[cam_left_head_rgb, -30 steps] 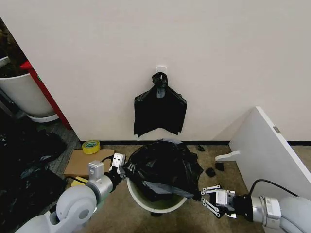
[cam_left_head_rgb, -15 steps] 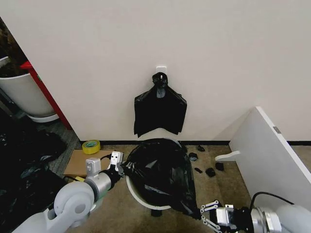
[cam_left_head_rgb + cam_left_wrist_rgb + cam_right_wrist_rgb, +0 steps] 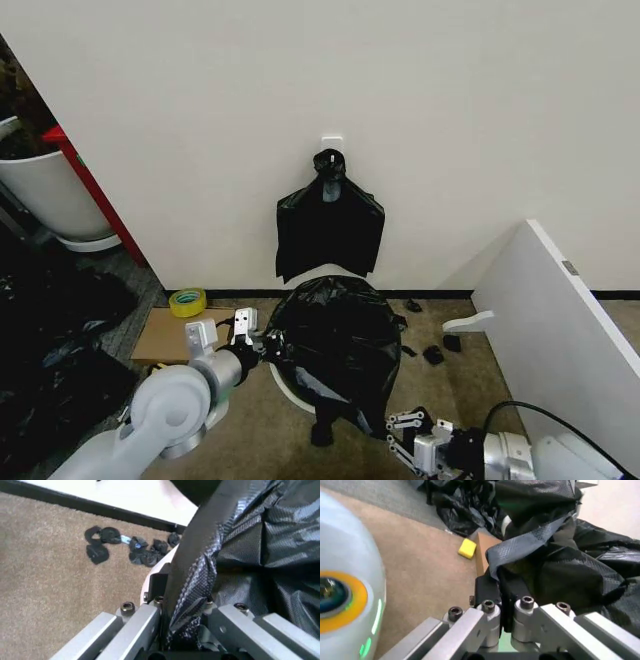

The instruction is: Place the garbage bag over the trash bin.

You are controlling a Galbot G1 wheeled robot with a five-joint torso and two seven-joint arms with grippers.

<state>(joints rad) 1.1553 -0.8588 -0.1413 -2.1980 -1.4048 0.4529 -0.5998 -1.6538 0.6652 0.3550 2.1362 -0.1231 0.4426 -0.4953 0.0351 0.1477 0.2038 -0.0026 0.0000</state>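
Black, glossy plastic is seen in the head view draped over the trash bin [image 3: 285, 385], so that little but a cream sliver of rim is left bare. The garbage bag [image 3: 335, 345] is stretched across the bin's mouth, its long axis judged to run from the wall side of the bin toward the robot, with a tail hanging past the near rim. The left gripper [image 3: 252, 345] is held at the bin's left rim; the right gripper [image 3: 405, 447] is held low, near the bag's hanging tail. A knotted black bundle [image 3: 329, 225] is hung on the wall behind the bin.

From the left wrist view, a pleat of the bag [image 3: 235, 547] is seen pinched between the left gripper's fingers [image 3: 145, 622], just beside the bin's rim [image 3: 160, 570].

From the right wrist view, a fold of the bag [image 3: 555, 562] is seen clamped in the right gripper [image 3: 507, 611].

The stretching-over step is judged to be in hand; next, the bag's edge would need to be pulled down outside the near rim.
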